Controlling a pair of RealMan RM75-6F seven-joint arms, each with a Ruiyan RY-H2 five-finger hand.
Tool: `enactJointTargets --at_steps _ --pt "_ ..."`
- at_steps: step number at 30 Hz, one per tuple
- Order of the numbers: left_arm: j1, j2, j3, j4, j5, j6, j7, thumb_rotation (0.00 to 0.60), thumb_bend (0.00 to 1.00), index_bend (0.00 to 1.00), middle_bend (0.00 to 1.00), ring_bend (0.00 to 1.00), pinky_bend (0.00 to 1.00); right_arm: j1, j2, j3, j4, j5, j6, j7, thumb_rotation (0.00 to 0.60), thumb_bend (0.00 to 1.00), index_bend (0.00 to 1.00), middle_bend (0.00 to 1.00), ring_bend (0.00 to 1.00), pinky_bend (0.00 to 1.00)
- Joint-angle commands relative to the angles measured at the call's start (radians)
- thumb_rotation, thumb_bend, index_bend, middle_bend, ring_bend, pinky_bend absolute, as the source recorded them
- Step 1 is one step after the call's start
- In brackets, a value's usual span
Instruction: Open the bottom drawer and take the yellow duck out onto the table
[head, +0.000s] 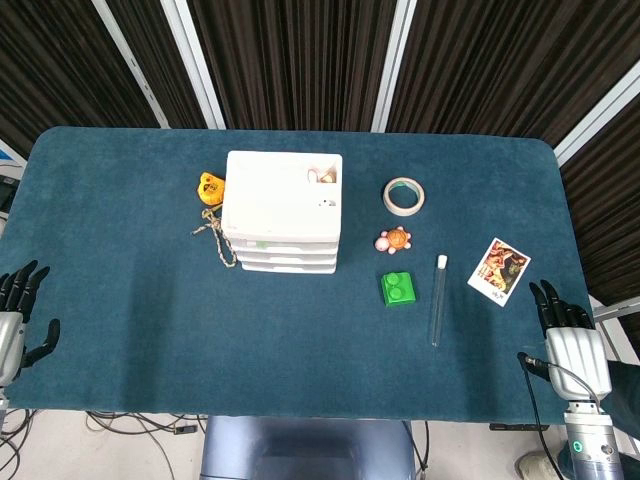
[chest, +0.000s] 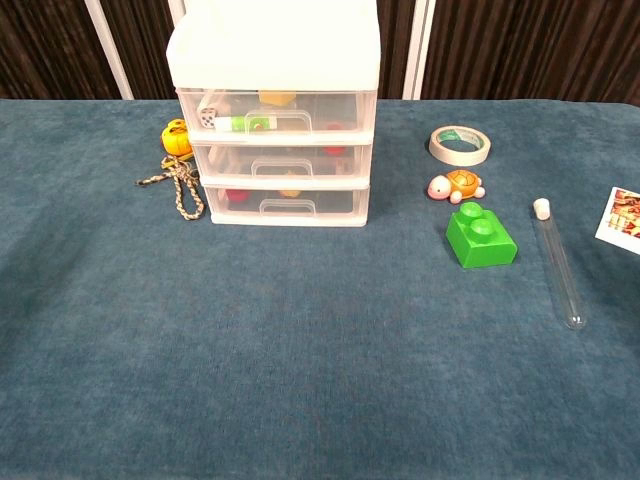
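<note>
- Head view: the drawer unit (head: 283, 210) stands on the desk (head: 150, 330), left of centre and towards the far edge, its three drawer fronts facing the robot. The left robot hand (head: 22, 310) rests at the near left edge, fingers spread, holding nothing; the right robot hand (head: 566, 330) rests at the near right edge, also released. The unit lies somewhat nearer the left robot hand, ahead of it and to its right.
- Chest view: neither robot hand shows. The bottom drawer (chest: 288, 203) is closed, its handle (chest: 288, 207) running left to right across the front. A yellowish shape (chest: 291, 187) behind the clear front may be the yellow duck; I cannot tell.
</note>
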Motion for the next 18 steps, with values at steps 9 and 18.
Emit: enactJointTargets --at_steps 9,18 --pt "0.006 0.002 0.004 -0.004 0.01 0.011 0.001 0.6 0.48 0.05 0.0 0.0 0.0 -0.002 0.007 -0.008 -0.005 -0.013 0.001 0.007 0.6 0.16 0.0 0.08 0.25 0.25" --pt "0.004 0.0 0.006 -0.005 0.011 0.007 0.01 0.6 0.48 0.05 0.0 0.0 0.0 -0.003 0.009 -0.008 -0.008 -0.007 -0.002 0.008 0.6 0.16 0.0 0.08 0.25 0.25"
